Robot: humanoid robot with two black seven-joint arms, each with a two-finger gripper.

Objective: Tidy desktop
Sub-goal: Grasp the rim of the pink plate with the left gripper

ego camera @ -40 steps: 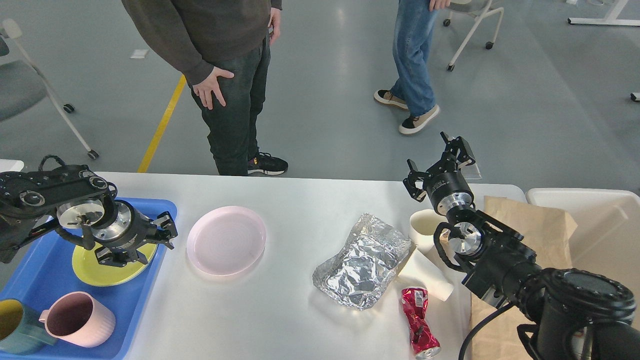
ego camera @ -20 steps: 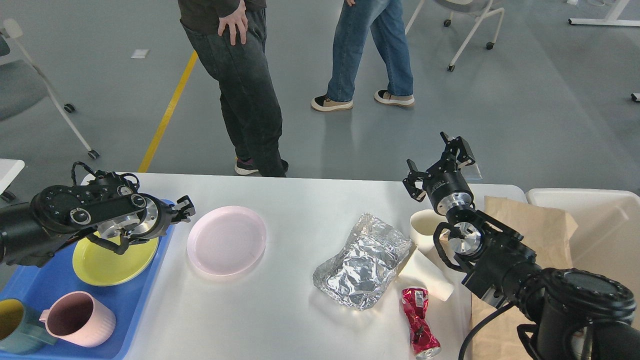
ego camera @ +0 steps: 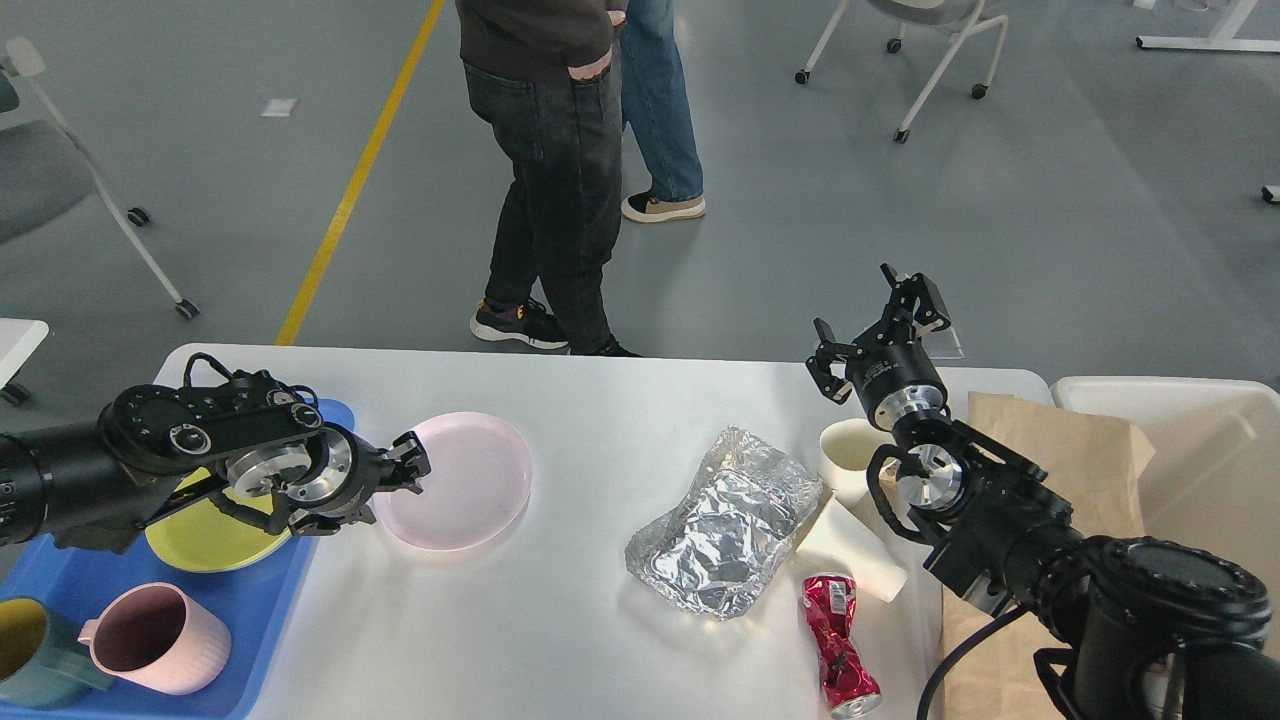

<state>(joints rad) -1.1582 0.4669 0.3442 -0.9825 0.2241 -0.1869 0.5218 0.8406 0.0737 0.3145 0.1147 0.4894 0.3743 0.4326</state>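
Movement is all on the left of the frame: the left gripper point(ego camera: 412, 470), which a second ago hung over the yellow plate point(ego camera: 195, 540) in the blue tray point(ego camera: 290, 600), has swung right to the near rim of the pink plate point(ego camera: 455, 480). Its fingers look parted above that rim, not yet clenched. The right gripper point(ego camera: 868, 335) stays raised and released at upper right. The desktop point(ego camera: 560, 620) fills the lower frame, bearing foil point(ego camera: 725, 520), a crushed can point(ego camera: 838, 645) and paper cups point(ego camera: 850, 545). The pink plate is probably next for the tray.
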